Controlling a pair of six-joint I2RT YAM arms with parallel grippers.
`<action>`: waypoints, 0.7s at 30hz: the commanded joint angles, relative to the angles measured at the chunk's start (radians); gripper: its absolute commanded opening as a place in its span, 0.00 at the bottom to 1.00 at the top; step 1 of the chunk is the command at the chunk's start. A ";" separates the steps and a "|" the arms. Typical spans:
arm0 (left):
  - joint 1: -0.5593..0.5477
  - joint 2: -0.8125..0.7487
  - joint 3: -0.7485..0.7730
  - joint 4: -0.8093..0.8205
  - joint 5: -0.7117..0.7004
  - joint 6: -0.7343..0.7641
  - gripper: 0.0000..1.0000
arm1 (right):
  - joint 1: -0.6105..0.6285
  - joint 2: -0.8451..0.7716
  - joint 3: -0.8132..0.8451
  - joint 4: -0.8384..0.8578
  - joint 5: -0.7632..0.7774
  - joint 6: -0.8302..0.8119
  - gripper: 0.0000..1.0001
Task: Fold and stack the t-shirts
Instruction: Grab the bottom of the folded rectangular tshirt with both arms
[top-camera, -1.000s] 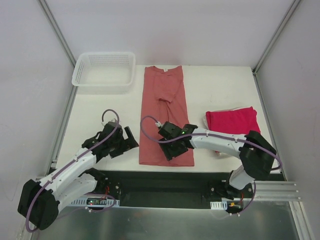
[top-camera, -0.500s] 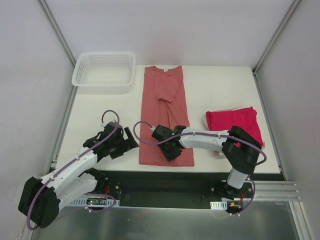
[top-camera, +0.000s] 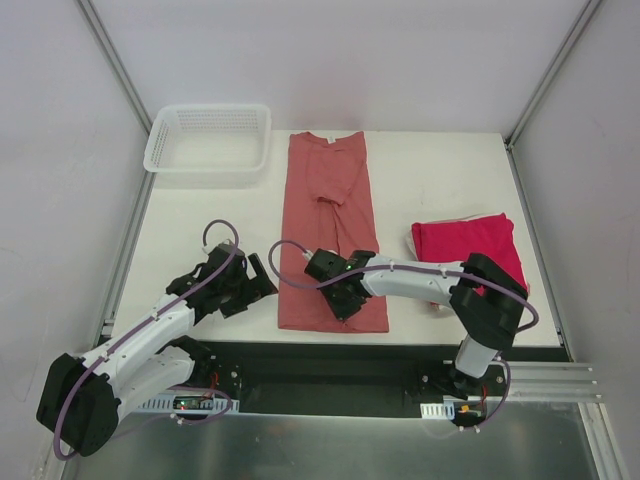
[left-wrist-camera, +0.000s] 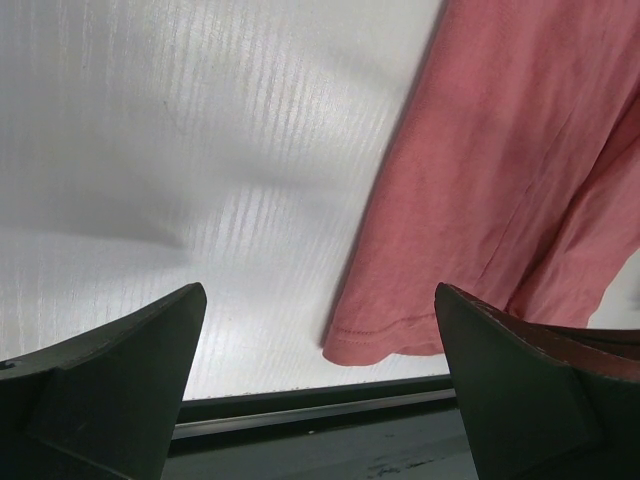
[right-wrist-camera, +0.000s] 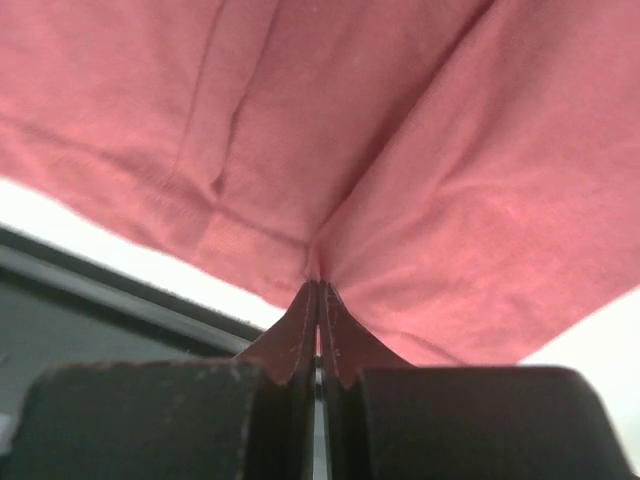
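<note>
**Position of work.** The pink tee (top-camera: 330, 200) lies at the middle of the table (top-camera: 440, 170) as a narrow strip. Its long axis runs near to far, with the collar at the far end and the hem at the near edge. The crimson tee (top-camera: 468, 240) sits folded to the right, well apart from it. The basket (top-camera: 205, 165) stands at the far left corner.

**Right gripper** (top-camera: 343, 305). It is on the near end of the strip. In its wrist view the jaws are together, clamped on the pink tee (right-wrist-camera: 400, 130). A ridge of cloth is drawn up into the right gripper (right-wrist-camera: 318, 278). The rest of the strip lies far of the grip, so in my judgement the coming fold calls for a carry along the long axis, away from the near edge.

**Left gripper** (top-camera: 262, 278). Its jaws stand wide apart and hold nothing. It is just left of the strip's near-left corner and does not touch the cloth. From the left gripper (left-wrist-camera: 318, 370), that corner of the pink tee (left-wrist-camera: 500, 180) lies toward the near edge and to the right. It is the nearer arm for that corner.

**Not verifiable.**
- How many layers are in the pinch.
- The hem at the grip, which the gripper body hides from above.
- The crimson tee's near-left edge, which the right arm crosses.
- The pale edge beside that edge, which cannot be identified.
</note>
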 joint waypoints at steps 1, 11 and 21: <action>-0.006 -0.017 -0.012 0.003 -0.018 -0.007 0.99 | 0.010 -0.152 0.029 -0.038 0.010 -0.002 0.01; -0.005 -0.004 -0.012 0.003 -0.018 -0.009 0.99 | 0.057 -0.233 0.072 -0.049 -0.025 -0.024 0.01; -0.006 0.021 -0.012 0.002 0.004 -0.022 0.99 | 0.071 -0.063 0.111 0.040 -0.101 -0.024 0.01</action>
